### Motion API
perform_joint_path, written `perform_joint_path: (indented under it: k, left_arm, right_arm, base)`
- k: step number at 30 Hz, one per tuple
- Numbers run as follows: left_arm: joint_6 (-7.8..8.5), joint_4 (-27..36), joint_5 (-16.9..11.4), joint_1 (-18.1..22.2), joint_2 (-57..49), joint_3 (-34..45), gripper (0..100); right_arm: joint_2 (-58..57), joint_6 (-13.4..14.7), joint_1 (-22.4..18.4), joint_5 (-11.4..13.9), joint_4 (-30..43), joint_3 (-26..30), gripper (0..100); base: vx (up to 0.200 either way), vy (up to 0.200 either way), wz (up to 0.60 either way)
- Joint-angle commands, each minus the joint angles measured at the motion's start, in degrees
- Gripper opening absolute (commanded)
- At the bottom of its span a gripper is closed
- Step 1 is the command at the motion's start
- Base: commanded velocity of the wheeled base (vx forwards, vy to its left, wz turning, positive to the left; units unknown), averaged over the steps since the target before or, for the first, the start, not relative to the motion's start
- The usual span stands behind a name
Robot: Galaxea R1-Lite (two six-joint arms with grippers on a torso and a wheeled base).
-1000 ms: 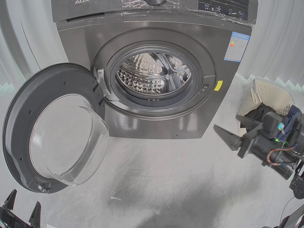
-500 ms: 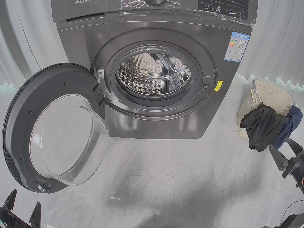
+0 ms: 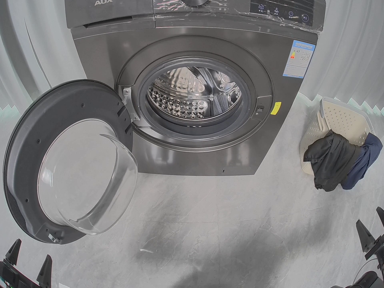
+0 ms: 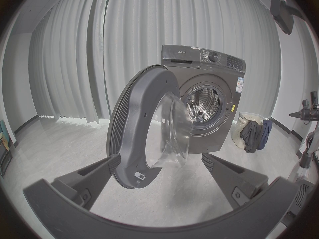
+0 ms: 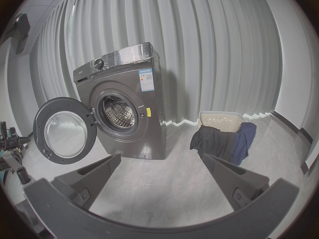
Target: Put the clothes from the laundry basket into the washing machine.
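With the black garment (image 3: 331, 163) and navy garment (image 3: 366, 161) draped over the laundry basket (image 3: 346, 119) at the head view's right edge and the washing machine (image 3: 192, 101) open at centre, the first pick looks not yet begun, and calls for the right gripper (image 3: 370, 221), spread and empty at lower right like the left gripper (image 3: 32, 251) at lower left, to reach the cloth.

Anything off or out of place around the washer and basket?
The black garment and navy garment spill over the laundry basket's front rim, hanging outside it. Plastic film covers the washing machine's top panel. Nothing else stands out.
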Motion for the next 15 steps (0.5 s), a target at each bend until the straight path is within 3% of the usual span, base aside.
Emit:
perform_joint_path:
  k: [1, 5, 9, 10, 15]
  left_arm:
    - [0.00, 0.0, 0.0, 0.0, -1.0, 0.9, 100]
    - [0.00, 0.0, 0.0, 0.0, -1.0, 0.9, 100]
    - [0.00, 0.0, 0.0, 0.0, -1.0, 0.9, 100]
    - [-0.09, 0.0, 0.0, -0.1, -1.0, 0.9, 100]
    - [-0.18, 0.0, 0.2, 0.0, -1.0, 0.9, 100]
  right_arm:
    - [-15.1, -1.3, -3.5, 1.0, 8.4, 1.0, 100]
    - [-21.6, -2.4, -7.5, 6.0, 16.5, 1.0, 100]
    - [-21.6, -2.2, -7.4, 5.0, 16.3, 1.0, 100]
    - [-21.6, -2.2, -7.4, 2.6, 20.1, 1.0, 100]
    - [-21.6, -3.2, -7.5, 2.9, 20.0, 0.9, 100]
  base:
    - [0.000, 0.000, 0.00]
    - [0.000, 0.000, 0.00]
    - [0.000, 0.000, 0.00]
    - [0.000, 0.000, 0.00]
    - [0.000, -0.040, 0.00]
